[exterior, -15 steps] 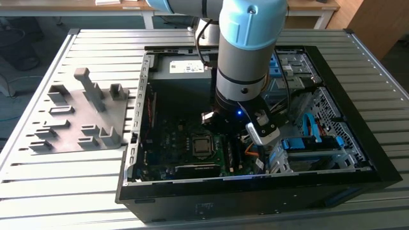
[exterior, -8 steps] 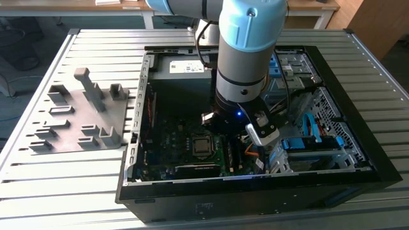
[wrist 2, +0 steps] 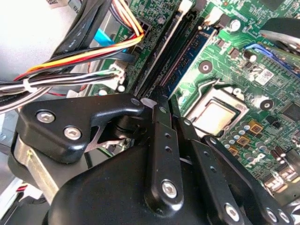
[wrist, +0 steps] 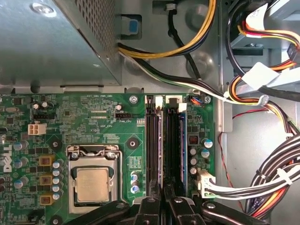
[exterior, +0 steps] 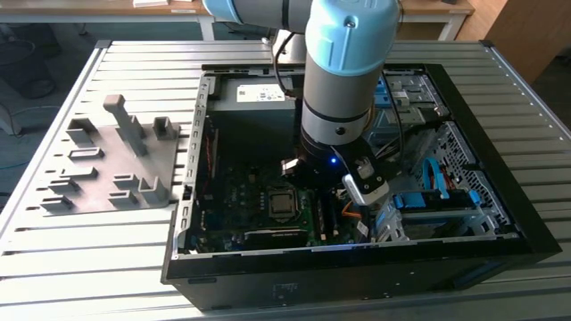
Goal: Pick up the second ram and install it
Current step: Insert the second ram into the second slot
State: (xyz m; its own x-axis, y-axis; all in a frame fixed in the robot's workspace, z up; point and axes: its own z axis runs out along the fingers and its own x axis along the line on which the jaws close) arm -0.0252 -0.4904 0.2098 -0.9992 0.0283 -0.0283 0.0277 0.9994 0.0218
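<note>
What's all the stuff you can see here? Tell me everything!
Black open computer case: one, on the slatted metal table.
Green motherboard: one, inside the case.
Silver square processor: one, on the motherboard.
Black memory slots: several, beside the processor.
Dark blue-green memory stick: one, standing in a slot.
Coloured cable bundles: several, beside the motherboard.
Grey plastic fixture plate: one, on the exterior view's left.
Blue brackets: several, in the case.
Black gripper: one, over the slots.

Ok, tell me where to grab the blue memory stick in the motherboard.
Take the blue memory stick by its exposed top edge, coming straight down from above and pinching across its thin faces. It stands on edge in the motherboard, so only that edge is free.
</note>
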